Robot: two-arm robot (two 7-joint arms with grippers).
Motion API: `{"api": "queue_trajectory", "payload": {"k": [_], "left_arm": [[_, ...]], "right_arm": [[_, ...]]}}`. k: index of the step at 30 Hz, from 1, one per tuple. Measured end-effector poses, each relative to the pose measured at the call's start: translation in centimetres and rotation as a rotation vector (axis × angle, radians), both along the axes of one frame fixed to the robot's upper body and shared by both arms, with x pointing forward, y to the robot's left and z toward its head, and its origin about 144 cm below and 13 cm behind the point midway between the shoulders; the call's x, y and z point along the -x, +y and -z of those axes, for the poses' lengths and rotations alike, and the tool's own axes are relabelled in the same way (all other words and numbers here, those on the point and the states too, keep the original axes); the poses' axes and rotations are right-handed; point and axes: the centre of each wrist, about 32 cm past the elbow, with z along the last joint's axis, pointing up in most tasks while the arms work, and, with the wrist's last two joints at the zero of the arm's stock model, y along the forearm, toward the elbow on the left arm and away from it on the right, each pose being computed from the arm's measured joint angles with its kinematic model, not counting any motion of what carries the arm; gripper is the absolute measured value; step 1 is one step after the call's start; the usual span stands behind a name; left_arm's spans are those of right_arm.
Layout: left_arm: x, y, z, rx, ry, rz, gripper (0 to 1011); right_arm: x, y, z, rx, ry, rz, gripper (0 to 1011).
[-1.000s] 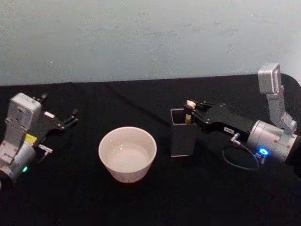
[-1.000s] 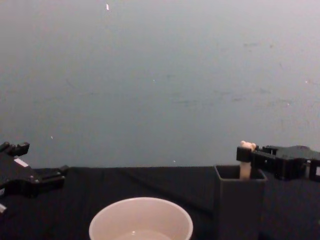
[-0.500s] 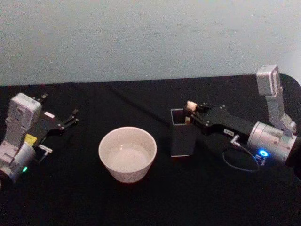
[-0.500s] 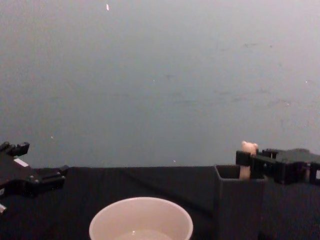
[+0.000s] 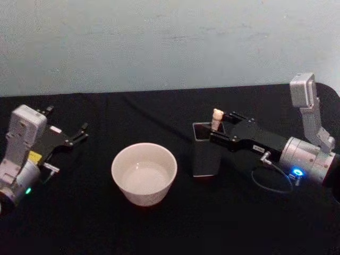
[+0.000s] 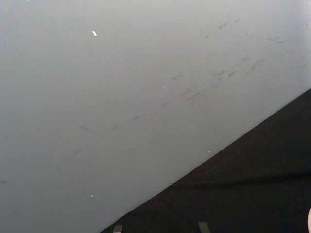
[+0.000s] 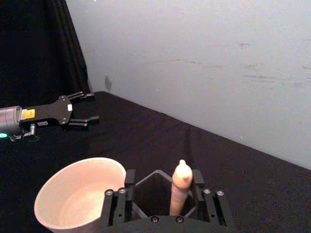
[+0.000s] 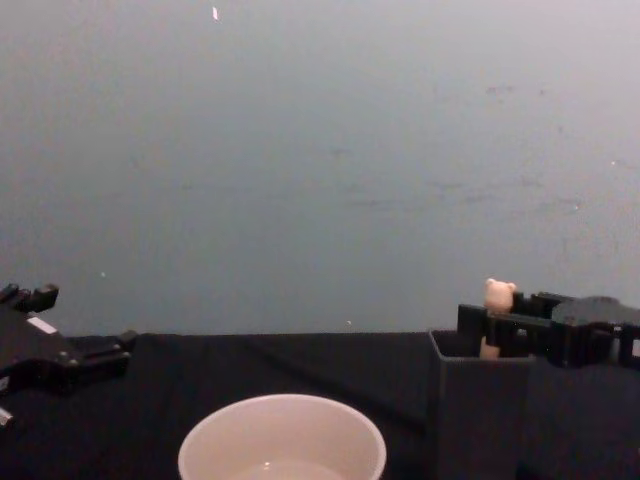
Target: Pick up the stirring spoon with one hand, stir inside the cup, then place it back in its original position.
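The black worktop (image 5: pixel 159 228) is carrying the cup (image 5: pixel 144 172), sitting left of the holder box (image 5: pixel 206 149). Right claw (image 5: pixel 219 134) is releasing the stirring spoon (image 5: pixel 217 118) into that box, placement underway; next, probably lifting clear. Left claw (image 5: pixel 79 134), released, is idling far left of the box.

Bench (image 5: pixel 159 228): covered with black cloth, spanning left to right. Wall (image 5: pixel 159 42): pale grey-blue, plain, with faint scuffs and scratches, along the far edge. Black curtain (image 7: pixel 34 48): hanging at far left.
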Motion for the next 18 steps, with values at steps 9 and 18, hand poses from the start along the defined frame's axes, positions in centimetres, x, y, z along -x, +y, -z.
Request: {"api": "queue_trajectory", "payload": {"k": [9,18], "left_arm": [[0.00,0.00,0.00,0.000,0.000,0.000,1001],[0.00,0.00,0.00,0.000,0.000,0.000,1001]], "right_arm": [[0.00,0.00,0.00,-0.001,-0.001,0.000,976],[0.01,-0.06,-0.70,-0.022,-0.053,0.008,1002]]}}
